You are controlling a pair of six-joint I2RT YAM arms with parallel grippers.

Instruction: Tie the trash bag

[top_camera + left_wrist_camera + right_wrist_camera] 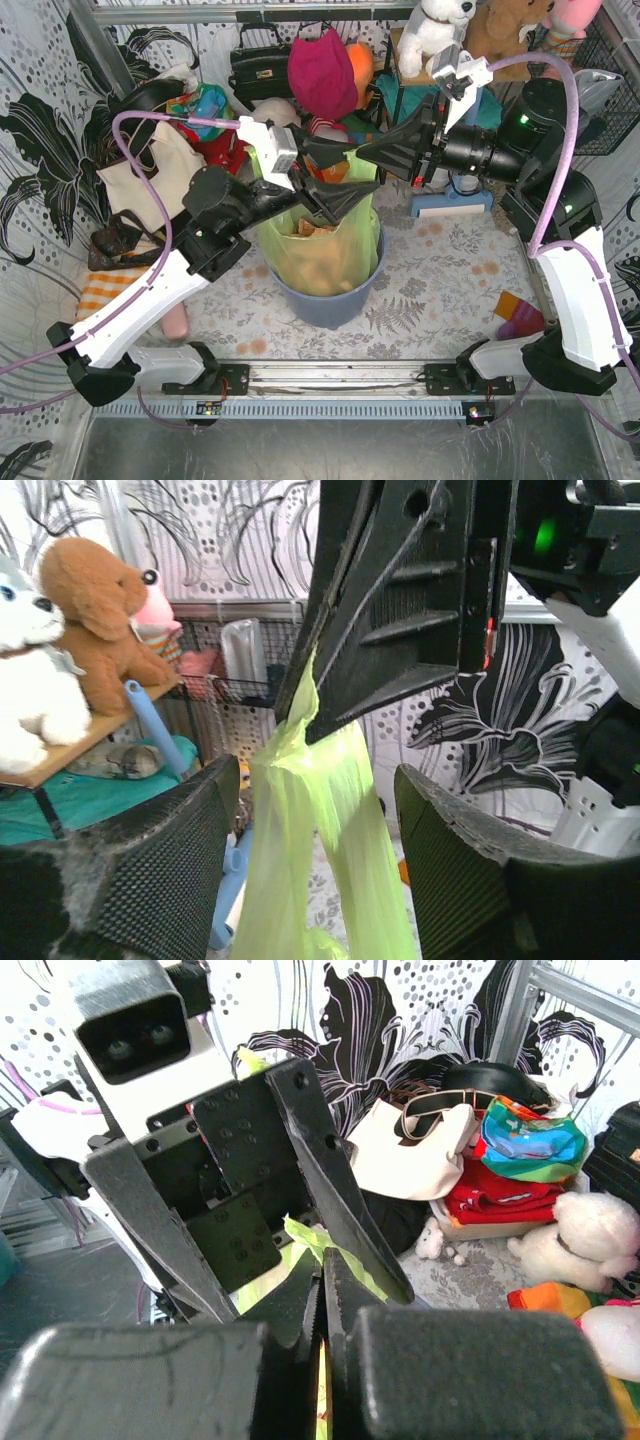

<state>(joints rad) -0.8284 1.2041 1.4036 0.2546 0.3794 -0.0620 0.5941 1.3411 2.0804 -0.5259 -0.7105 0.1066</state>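
Note:
The light-green trash bag [318, 252] stands in the round blue-grey bin [330, 300] at mid-table, with brown paper showing through it. My right gripper [363, 152] is shut on the bag's gathered top and holds it pulled up; in the right wrist view [322, 1260] a green strip [335, 1245] sticks out between its closed fingers. My left gripper [343, 174] is open, one finger on each side of that stretched strip. In the left wrist view the strip [310, 850] hangs between my spread left gripper [315, 780] without touching either pad.
A cream tote bag [150, 175] and a striped cloth [105, 290] lie at the left. A black handbag [258, 65], a magenta hat [322, 70] and plush toys [435, 25] crowd the back. A blue-white object [450, 205] and an orange-purple item [518, 315] are at the right.

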